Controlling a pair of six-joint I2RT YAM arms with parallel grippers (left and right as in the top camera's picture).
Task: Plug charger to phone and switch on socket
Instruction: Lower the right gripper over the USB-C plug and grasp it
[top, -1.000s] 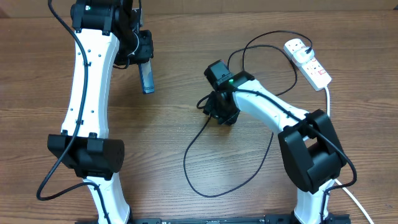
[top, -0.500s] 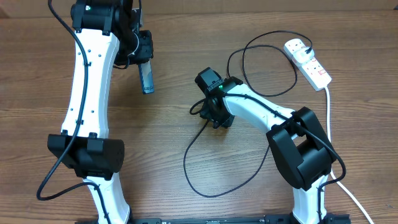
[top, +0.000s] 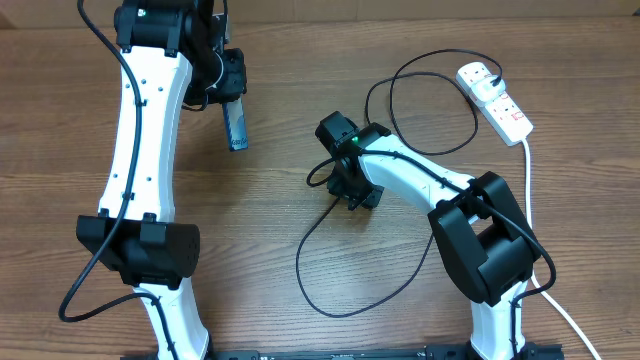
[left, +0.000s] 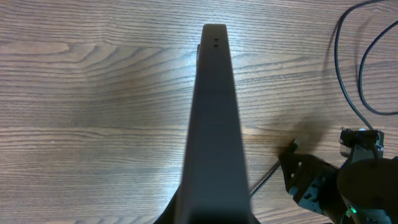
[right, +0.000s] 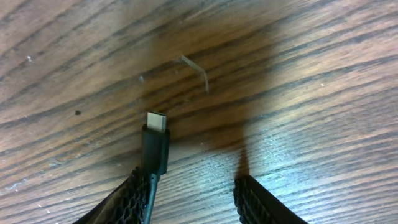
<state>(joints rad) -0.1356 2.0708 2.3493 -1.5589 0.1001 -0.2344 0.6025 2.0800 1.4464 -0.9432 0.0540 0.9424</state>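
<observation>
My left gripper (top: 231, 98) is shut on the phone (top: 237, 127) at the far left and holds it off the table, its free end pointing toward me; the left wrist view shows it as a dark slab (left: 214, 118). The charger, a thin black cable (top: 300, 262), loops over the middle of the table to its plug head (top: 478, 74) in the white socket (top: 497, 101) at the far right. My right gripper (top: 347, 186) is open low over the table. The connector tip (right: 155, 144) lies against its left finger, not clamped.
The socket's thick white cord (top: 527, 168) runs down the right side toward the right arm's base. The right arm's body shows at the lower right of the left wrist view (left: 336, 180). The table's far edge (top: 400, 18) runs along the top.
My right gripper has moved down a little toward the table. My left arm and the phone have not moved.
</observation>
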